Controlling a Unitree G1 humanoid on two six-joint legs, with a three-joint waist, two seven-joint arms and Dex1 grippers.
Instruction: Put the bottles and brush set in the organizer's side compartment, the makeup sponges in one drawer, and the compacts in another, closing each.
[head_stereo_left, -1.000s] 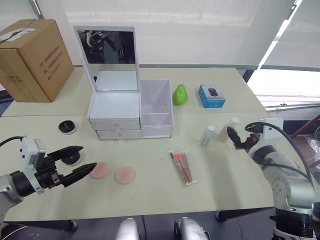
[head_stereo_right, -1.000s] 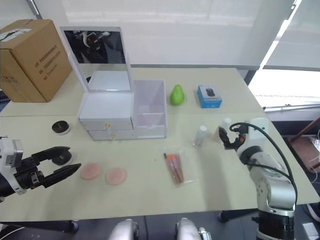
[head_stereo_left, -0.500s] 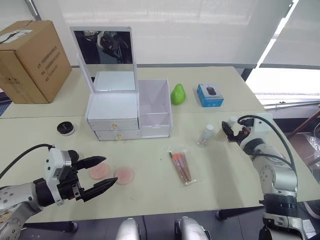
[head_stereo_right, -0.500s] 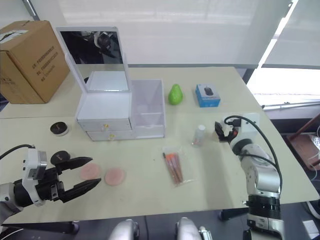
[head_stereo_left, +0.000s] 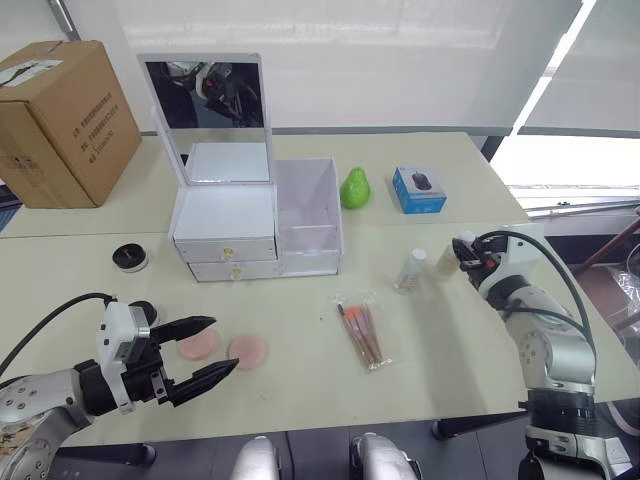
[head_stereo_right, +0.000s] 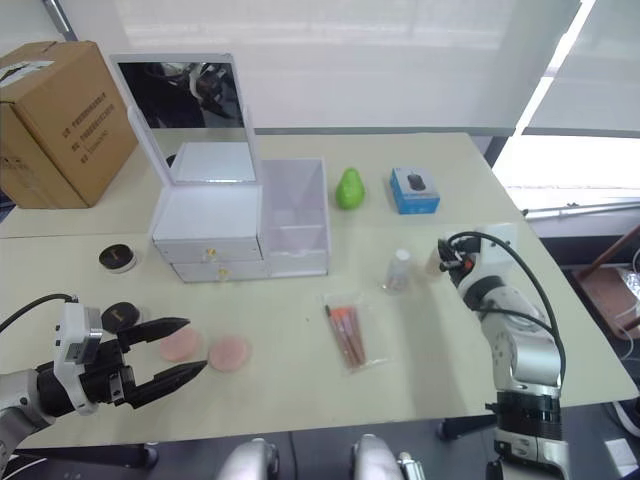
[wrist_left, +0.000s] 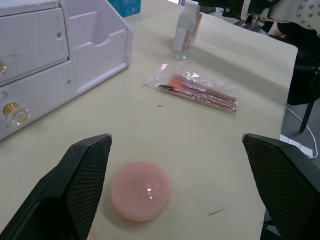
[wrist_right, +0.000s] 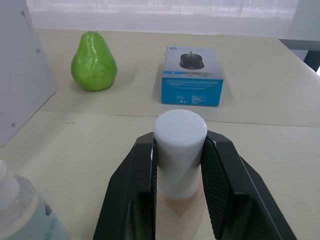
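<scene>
The white organizer (head_stereo_left: 225, 225) stands mid-table with its mirror lid up, both drawers closed, and the side compartment (head_stereo_left: 311, 215) on its right. My right gripper (wrist_right: 180, 150) is shut on a white-capped bottle (wrist_right: 180, 131) at the table's right. A clear bottle (head_stereo_left: 411, 270) stands just left of it. The brush set (head_stereo_left: 365, 333) lies flat in front of them. Two pink makeup sponges (head_stereo_left: 200, 345) (head_stereo_left: 248, 350) lie front left, with my left gripper (head_stereo_left: 224, 343) open just above them. One compact (head_stereo_left: 130, 257) sits left of the organizer, and another compact (head_stereo_right: 119, 317) is partly behind my left gripper.
A brown cardboard box (head_stereo_left: 65, 115) stands at the far left. A green pear (head_stereo_left: 355, 188) and a small blue box (head_stereo_left: 419, 190) sit behind the bottles. The table's front edge runs just below my left gripper.
My right gripper has closed on the white-capped bottle. My left gripper has come in from the left to hang over the sponges, still open.
</scene>
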